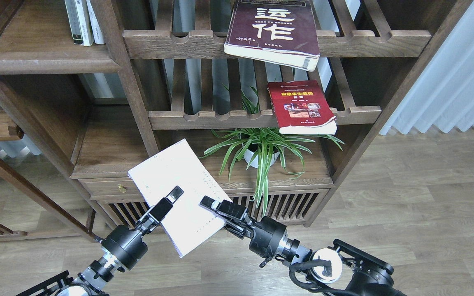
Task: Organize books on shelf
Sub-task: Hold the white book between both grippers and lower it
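A pale lavender-white book [170, 172] hangs tilted in the air in front of the low cabinet. My left gripper [174, 194] has one finger across its cover and the other hidden beneath it. My right gripper [211, 205] clamps the book's right edge. A red book [301, 107] with a yellow title lies on the middle slatted rack. A thick maroon book [273, 31] with white characters overhangs the top slatted rack. The solid dark-brown shelf [43, 65] is at the upper left.
Thin white and grey upright books [84, 20] stand at the back of the solid shelf. A potted spider plant [261, 150] sits on the cabinet top [109, 152], right of the held book. Wooden posts divide the bays. White curtain at right.
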Robot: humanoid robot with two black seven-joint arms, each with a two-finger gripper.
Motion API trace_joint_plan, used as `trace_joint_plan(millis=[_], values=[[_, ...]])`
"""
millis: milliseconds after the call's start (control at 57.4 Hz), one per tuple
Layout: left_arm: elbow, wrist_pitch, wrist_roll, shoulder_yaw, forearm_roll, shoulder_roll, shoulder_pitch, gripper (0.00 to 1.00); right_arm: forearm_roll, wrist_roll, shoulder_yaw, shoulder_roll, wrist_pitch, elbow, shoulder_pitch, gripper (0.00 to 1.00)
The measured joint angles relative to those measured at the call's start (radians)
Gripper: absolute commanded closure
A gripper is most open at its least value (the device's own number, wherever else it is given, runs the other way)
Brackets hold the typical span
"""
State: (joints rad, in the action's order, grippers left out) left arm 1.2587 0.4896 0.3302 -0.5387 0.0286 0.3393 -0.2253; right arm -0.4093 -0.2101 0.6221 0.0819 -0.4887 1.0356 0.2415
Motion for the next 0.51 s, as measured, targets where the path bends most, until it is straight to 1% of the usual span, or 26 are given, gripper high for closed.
trace_joint_plan(millis=[227,366,453,505], values=[[-0.001,0.000,0.002,-0.017,-0.009,0.037,0.000,0.96,-0.003,0.029,0.052,0.012,0.000,-0.002,0.001,0.10],[-0.001,-0.001,0.002,-0.033,-0.037,0.053,-0.002,1.00,-0.003,0.037,0.114,0.014,0.000,-0.011,-0.003,0.10],[-0.001,-0.001,-0.014,-0.044,-0.073,0.055,-0.003,1.00,-0.002,0.049,0.147,0.015,0.000,-0.017,-0.004,0.10],[0.001,-0.001,-0.032,-0.048,-0.105,0.056,-0.003,1.00,-0.001,0.059,0.162,0.018,0.000,-0.019,-0.004,0.10]])
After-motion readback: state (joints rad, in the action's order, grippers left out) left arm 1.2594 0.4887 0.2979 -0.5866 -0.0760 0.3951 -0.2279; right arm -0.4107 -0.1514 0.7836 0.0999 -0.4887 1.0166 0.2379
